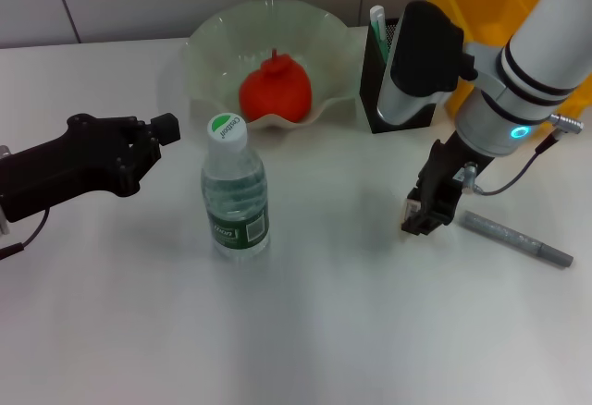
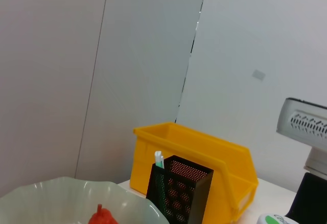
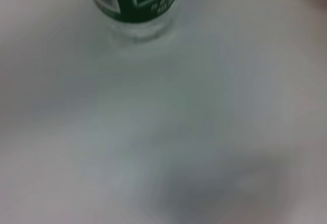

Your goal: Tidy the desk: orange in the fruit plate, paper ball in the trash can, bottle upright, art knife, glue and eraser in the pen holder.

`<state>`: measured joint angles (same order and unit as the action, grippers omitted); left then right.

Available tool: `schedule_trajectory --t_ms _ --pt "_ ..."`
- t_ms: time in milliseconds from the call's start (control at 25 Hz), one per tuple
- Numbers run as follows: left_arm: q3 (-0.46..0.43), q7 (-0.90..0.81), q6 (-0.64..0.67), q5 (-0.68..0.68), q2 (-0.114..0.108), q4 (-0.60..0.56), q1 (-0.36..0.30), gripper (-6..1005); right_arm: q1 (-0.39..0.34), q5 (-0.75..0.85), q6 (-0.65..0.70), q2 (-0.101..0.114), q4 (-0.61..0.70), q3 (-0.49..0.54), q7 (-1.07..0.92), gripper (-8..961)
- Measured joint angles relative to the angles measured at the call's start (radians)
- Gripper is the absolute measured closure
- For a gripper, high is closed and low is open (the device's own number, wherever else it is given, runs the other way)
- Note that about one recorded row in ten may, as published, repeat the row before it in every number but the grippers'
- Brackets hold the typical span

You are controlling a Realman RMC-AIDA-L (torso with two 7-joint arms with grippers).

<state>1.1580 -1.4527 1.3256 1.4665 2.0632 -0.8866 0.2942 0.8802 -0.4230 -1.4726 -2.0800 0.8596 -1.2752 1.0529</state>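
Orange [image 1: 275, 91] in plate [image 1: 208, 40], bottle [image 1: 235, 192] upright; R gripper [image 1: 424, 213] pinching small pale item, prob. eraser; L gripper [image 1: 153, 141] idle, state unclear; knife left.

Dark "Cestbon" script on bottle cap [image 1: 225, 128], label print on bottle [image 1: 235, 203] too blurred to read

bottle [image 3: 134, 6] base and green label at frame edge, standing on pale table [image 3: 76, 132]; dark blurred patch nearby, unclear
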Motion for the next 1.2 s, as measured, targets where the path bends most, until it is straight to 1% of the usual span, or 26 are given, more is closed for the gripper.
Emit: schedule_trajectory --t_ms 320,600,680,720,840,880,1000,1200 --pt "-0.001 0.0 0.002 0.0 0.0 0.0 -0.001 945 -0.053 -0.064 -0.025 0.0 0.108 -0.001 -0.005 547" --pt "-0.001 0.0 0.006 -0.002 0.0 0.0 0.003 945 -0.117 -0.068 -0.064 0.003 0.294 0.006 -0.053 541" --pt "-0.001 0.0 0.007 -0.002 0.0 0.0 0.005 944 -0.128 -0.062 -0.076 0.005 0.347 0.028 -0.071 540" --pt "-0.001 -0.001 0.007 -0.002 0.0 0.0 0.006 944 -0.128 -0.062 -0.076 0.005 0.347 0.028 -0.071 539" --pt "-0.001 -0.002 0.01 -0.002 0.0 0.0 0.007 944 -0.129 -0.057 -0.096 0.007 0.387 0.08 -0.076 537" --pt "-0.001 -0.002 0.01 -0.001 0.0 0.0 0.007 944 -0.128 -0.057 -0.103 0.01 0.413 0.106 -0.076 536" --pt "-0.001 -0.002 0.012 -0.001 0.0 -0.001 0.005 944 -0.126 -0.057 -0.108 0.015 0.439 0.132 -0.077 534" --pt "-0.001 -0.002 0.021 -0.002 0.0 -0.002 0.003 943 -0.112 -0.054 -0.109 0.038 0.468 0.182 -0.081 530"
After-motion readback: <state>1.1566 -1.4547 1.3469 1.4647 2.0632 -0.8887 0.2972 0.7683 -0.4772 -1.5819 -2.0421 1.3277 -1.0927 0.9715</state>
